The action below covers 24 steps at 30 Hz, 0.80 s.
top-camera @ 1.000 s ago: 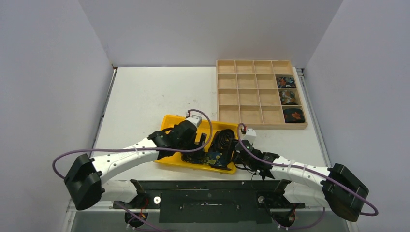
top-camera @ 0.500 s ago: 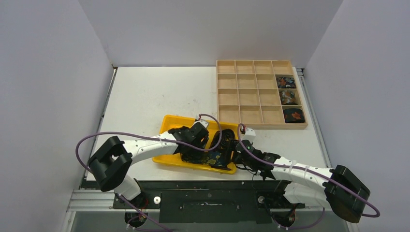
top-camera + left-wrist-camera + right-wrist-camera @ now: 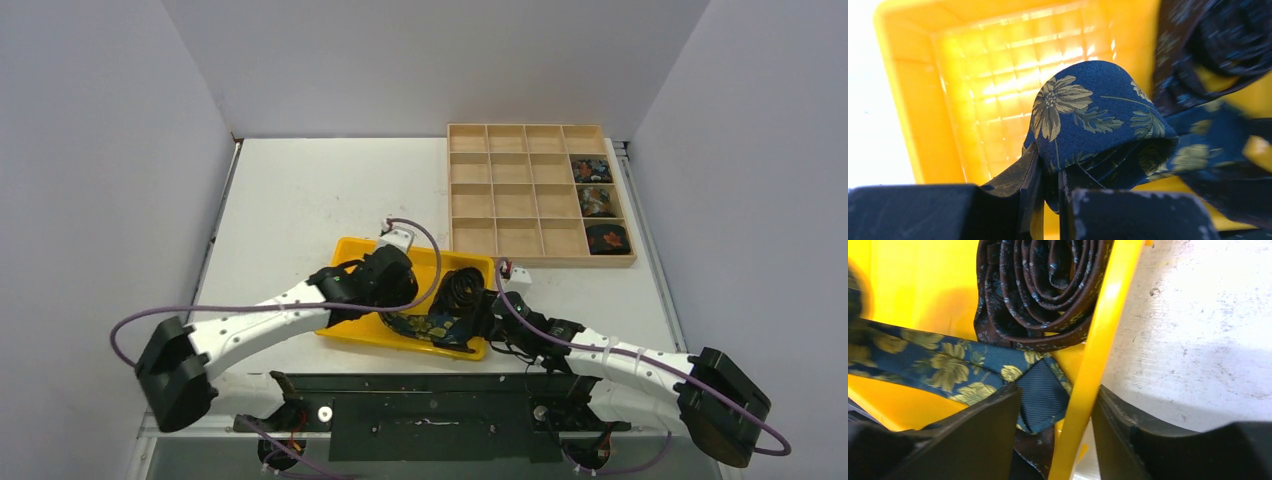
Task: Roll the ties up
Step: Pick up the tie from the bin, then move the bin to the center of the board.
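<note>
A navy tie with yellow flowers lies in the yellow bin. My left gripper is shut on a fold of it, which arches up over the jaws. From above, the navy tie runs along the bin's near side. A dark brown patterned tie sits loosely coiled against the bin's right wall. My right gripper is open and straddles that wall. One finger is inside by the navy tie's pointed tip; the other is outside over the table.
A wooden compartment tray stands at the back right. Its right column holds three rolled ties. White table stretches left and behind the bin. Grey walls close in on both sides.
My left gripper went from open to shut on the navy tie, and its arm swung back and forth over the bin. The right gripper stayed at the bin's right wall, its jaws slightly narrower.
</note>
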Available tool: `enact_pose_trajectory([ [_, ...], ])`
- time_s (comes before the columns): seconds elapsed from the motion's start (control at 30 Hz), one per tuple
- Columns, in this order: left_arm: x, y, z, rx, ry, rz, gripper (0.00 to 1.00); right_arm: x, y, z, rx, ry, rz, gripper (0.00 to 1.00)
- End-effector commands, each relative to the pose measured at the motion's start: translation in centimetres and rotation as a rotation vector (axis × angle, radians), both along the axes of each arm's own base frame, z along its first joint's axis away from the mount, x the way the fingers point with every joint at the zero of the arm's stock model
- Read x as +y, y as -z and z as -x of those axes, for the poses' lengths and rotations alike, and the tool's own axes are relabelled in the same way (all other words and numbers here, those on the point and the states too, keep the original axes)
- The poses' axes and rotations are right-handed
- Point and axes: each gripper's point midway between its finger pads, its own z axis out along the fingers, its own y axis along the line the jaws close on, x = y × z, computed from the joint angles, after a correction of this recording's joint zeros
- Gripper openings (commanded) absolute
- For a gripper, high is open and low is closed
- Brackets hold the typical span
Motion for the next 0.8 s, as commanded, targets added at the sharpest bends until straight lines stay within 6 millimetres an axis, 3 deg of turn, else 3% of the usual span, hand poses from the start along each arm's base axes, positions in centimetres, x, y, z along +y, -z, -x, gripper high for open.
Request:
enact_pose_trajectory([
  [0.0, 1.9, -9.0, -0.5, -0.212, -0.075, 0.188, 0.0, 1.5, -0.4, -0.1, 0.006, 0.013, -0.087, 0.47],
  [0.1, 3.4, -13.0, 0.2, -0.283, -0.079, 0.26, 0.0, 2.5, -0.4, 0.2, 0.025, 0.026, -0.137, 0.36],
  [0.23, 4.9, -15.6, 1.0, -0.314, -0.094, 0.291, 0.0, 4.8, -1.1, 0.3, 0.025, 0.012, -0.158, 0.3],
  [0.47, 6.6, -17.2, 1.8, -0.359, -0.129, 0.339, 0.0, 9.9, -1.8, -0.9, 0.063, 0.008, -0.223, 0.22],
  [0.77, 9.0, -19.6, 2.0, -0.435, -0.196, 0.355, 0.0, 16.4, -2.4, -6.4, 0.041, 0.06, -0.211, 0.06],
])
